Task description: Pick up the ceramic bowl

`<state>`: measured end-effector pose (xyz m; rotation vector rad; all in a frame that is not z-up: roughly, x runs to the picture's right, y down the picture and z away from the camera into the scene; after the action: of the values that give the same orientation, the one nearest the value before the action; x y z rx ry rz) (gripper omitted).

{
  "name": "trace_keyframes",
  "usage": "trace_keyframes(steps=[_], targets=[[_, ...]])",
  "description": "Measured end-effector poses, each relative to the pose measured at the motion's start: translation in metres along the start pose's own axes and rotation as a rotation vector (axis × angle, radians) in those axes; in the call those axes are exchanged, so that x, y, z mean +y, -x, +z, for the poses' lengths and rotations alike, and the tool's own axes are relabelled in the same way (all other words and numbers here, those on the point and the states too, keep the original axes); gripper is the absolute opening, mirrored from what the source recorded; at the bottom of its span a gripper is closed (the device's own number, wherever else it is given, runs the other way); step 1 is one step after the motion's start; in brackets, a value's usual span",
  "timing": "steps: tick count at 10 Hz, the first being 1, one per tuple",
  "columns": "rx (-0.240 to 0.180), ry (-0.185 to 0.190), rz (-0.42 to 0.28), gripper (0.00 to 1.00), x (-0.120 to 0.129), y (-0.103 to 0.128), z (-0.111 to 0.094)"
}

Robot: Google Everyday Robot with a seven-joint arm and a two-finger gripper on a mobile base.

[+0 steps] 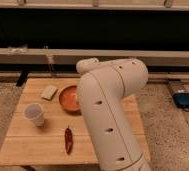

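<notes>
The ceramic bowl (67,98) is round, shallow and orange with a darker rim. It sits on the wooden table (43,145), near the middle of its far half. My big white arm (110,110) rises in the foreground and covers the bowl's right edge. My gripper is not in view; it is hidden behind or beyond the arm. Nothing touches the visible part of the bowl.
A small translucent white cup (34,114) stands to the front left of the bowl. A pale block (49,92) lies to the bowl's left. A red chili pepper (68,140) lies in front of it. A low ledge runs behind the table. A blue object (183,100) lies on the floor at right.
</notes>
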<state>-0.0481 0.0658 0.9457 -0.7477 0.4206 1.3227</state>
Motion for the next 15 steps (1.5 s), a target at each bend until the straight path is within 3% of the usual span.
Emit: trace_keyframes(steps=[3,4,6,10,15], targets=[[-0.002,0.048,-0.026,0.24,0.008,-0.004,-0.011],[-0.016,0.086,-0.029,0.11,0.01,-0.007,-0.028],[-0.033,0.136,-0.024,0.01,0.008,-0.013,-0.047],[-0.076,0.23,0.001,0.0,-0.002,-0.022,-0.076],[-0.135,0.301,0.008,0.0,-0.017,-0.005,-0.111]])
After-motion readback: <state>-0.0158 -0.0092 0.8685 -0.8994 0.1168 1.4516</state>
